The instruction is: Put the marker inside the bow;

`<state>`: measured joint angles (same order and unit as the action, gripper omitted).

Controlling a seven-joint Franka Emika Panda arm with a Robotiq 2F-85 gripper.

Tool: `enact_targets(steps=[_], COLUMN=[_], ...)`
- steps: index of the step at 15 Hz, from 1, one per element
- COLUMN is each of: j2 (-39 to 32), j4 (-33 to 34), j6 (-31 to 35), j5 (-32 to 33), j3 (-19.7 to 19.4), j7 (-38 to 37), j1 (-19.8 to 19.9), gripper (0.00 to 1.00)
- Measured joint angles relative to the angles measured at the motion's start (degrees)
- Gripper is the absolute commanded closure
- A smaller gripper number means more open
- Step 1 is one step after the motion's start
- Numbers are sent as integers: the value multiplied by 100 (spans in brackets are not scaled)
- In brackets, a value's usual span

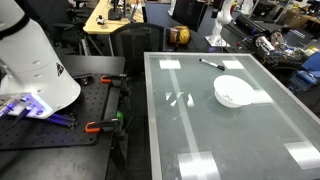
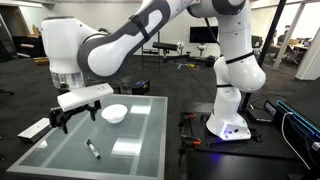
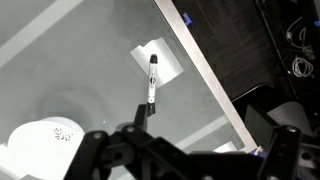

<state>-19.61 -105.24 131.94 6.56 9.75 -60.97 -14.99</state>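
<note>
Ext. view w/ the table seen lengthwise: a glass-topped table [image 1: 200, 135] carries a white bowl [image 1: 233, 92] sitting upright, and the black marker [image 1: 211, 65] lies flat on the glass near the far edge, apart from the bowl, not touching it. The robot's white base [image 1: 35, 60] stands at the left on a black plate [image 1: 40, 132] w/ orange-handled clamps [image 1: 98, 126] at its edge; only the gripper's fingertips show in this view, at the top edge. Ext. view from the opposite end: the arm [image 2: 150, 30] arches over from its base and holds the gripper [image 2: 77, 121] above the table [image 2: 135, 140], pointing down, fingers [image 2: 61, 124] spread wide w/ nothing between them. The bowl [image 2: 114, 113] sits just beside the gripper toward the robot's base, and the marker [image 2: 92, 149] lies on the glass nearer the camera, clear of both bowl and gripper. Wrist view: the gripper [image 3: 185, 160] comes in from the bottom, jaws open and empty, dark fingers [image 3: 92, 150] blurred at each side. The marker [image 3: 151, 80] lies roughly upright in frame on a bright patch of the glass, close to the table's white edge [image 3: 200, 70]; part of the bowl [image 3: 45, 140] shows at lower left, the marker outside it
</note>
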Motion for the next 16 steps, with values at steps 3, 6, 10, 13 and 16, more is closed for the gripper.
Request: enact_targets(steps=[3,6,10,13,16], j2=[-294,-538,-818,-1014,-1030], j4=[-6,-7,-12,-14,0], j6=[247,274,275,279,279], j5=[187,227,227,225,224], j3=[-217,-391,-537,-588,-588], j7=[-203,-258,-257,-250,-250], j1=[-202,-304,-311,-311,-314], gripper=[0,0,0,0,0])
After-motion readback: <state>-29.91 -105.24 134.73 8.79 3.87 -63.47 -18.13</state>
